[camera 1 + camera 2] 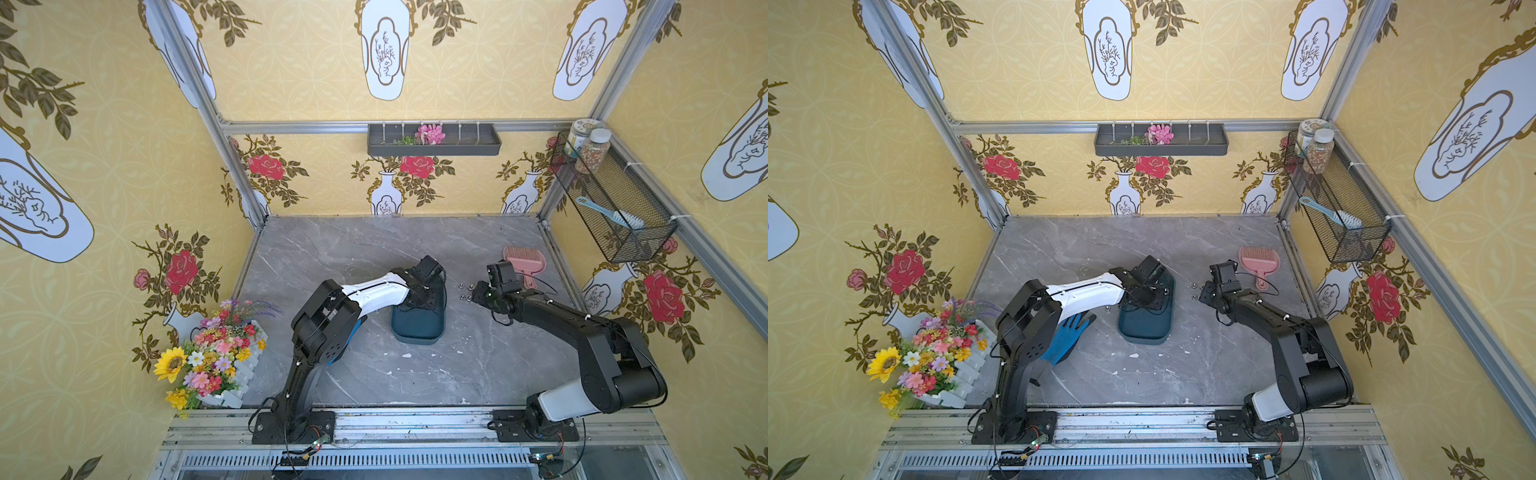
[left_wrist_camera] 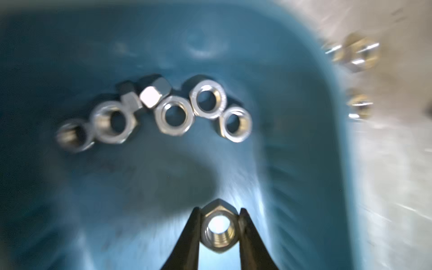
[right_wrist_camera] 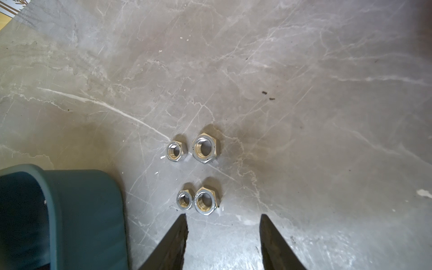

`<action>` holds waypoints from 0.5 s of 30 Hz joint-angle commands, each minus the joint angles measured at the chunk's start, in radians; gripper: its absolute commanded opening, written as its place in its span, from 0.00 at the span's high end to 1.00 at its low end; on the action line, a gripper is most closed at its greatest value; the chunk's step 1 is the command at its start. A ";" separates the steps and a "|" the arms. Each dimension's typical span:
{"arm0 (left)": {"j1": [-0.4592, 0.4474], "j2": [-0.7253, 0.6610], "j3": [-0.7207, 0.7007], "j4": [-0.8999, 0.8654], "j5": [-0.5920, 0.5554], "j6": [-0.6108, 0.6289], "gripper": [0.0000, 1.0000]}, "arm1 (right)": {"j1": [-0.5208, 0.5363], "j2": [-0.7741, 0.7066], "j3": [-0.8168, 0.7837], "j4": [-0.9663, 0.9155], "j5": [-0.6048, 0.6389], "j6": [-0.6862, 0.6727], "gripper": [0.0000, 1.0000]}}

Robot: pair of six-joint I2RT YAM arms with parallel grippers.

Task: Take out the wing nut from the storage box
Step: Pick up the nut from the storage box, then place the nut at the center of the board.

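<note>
In both top views your left arm reaches over the far end of the storage box (image 1: 417, 332) (image 1: 1144, 330). The blurred left wrist view shows the left jaws clenched on a hex nut (image 2: 218, 230) over the box floor, with loose nuts (image 2: 175, 115) beyond. In the right wrist view your right jaws stand apart, empty. Four nuts (image 3: 205, 149) lie on the table (image 3: 304, 93) beside the box.

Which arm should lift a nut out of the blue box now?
Left. The left gripper pinches a nut in the storage box; the right gripper hangs open and empty outside, by four nuts on the table.
</note>
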 commanded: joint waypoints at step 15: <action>0.241 -0.379 -0.287 0.015 -0.030 -0.111 0.74 | -0.004 0.002 0.005 0.043 -0.011 0.006 0.49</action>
